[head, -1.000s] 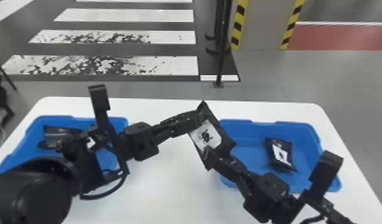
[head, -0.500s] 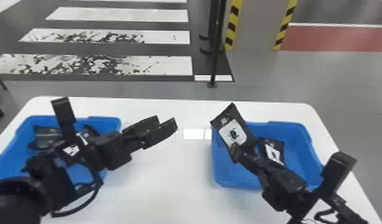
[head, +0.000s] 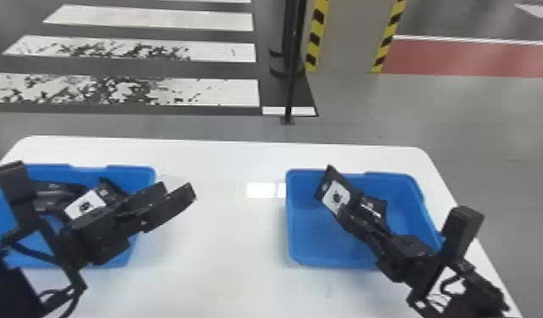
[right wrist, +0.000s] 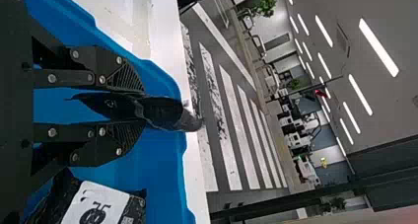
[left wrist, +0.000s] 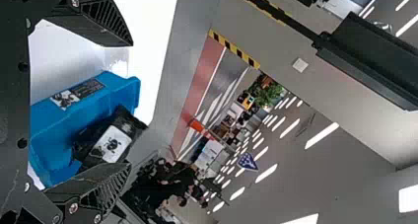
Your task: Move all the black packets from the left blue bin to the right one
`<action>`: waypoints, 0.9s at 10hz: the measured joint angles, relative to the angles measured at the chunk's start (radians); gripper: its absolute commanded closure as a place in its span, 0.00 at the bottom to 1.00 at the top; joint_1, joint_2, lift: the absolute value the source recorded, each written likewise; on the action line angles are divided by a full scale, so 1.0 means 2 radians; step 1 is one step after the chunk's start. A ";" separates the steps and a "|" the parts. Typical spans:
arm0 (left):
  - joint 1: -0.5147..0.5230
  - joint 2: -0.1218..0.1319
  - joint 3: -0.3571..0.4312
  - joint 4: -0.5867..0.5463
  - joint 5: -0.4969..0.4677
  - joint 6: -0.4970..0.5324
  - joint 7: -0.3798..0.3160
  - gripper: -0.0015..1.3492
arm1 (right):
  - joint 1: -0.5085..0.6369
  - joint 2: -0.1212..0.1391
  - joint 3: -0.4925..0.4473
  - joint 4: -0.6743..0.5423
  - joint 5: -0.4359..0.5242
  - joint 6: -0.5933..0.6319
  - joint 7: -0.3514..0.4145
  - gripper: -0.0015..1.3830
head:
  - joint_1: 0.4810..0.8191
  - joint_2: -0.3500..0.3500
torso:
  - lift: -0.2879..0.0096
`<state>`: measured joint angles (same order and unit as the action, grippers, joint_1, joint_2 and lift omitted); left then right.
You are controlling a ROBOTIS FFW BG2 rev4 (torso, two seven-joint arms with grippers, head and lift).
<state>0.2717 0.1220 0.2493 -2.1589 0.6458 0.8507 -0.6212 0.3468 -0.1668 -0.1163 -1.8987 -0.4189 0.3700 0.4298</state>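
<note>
In the head view my left gripper (head: 177,192) stands open above the inner side of the left blue bin (head: 133,171), holding nothing; in the left wrist view the left gripper (left wrist: 130,104) has its fingers wide apart. Inside that bin lie a white-labelled black packet (head: 85,205) and darker packets (head: 50,196). My right gripper (head: 346,217) is over the right blue bin (head: 298,249), starting to open around a black packet (head: 336,195). In the right wrist view the right gripper (right wrist: 143,108) has this packet (right wrist: 165,111) between its parting fingers. Another packet (right wrist: 96,204) lies in the right bin.
Both bins stand on a white table (head: 215,253), with a wide stretch of tabletop between them. A dark pole (head: 289,84) stands on the floor beyond the table's far edge.
The left gripper, earlier touching the packet between the bins, has let go and moved left to its bin. The right gripper has carried the packet right, over the right bin.
</note>
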 measured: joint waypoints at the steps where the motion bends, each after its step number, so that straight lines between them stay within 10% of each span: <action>1: 0.004 0.000 0.009 -0.002 -0.003 0.002 0.000 0.12 | 0.003 0.000 -0.008 0.001 0.008 -0.004 -0.001 0.13 | 0.63 0.40 | 0.49; 9: 0.006 -0.001 0.150 -0.005 -0.118 0.042 0.001 0.12 | 0.241 0.049 -0.013 -0.167 0.026 -0.224 -0.084 0.08 | 0.63 0.68 | 0.49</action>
<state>0.2828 0.1198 0.5494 -2.1685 0.4105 0.9355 -0.6184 0.8279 -0.0679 -0.1418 -2.2319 -0.3670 -0.0770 0.2623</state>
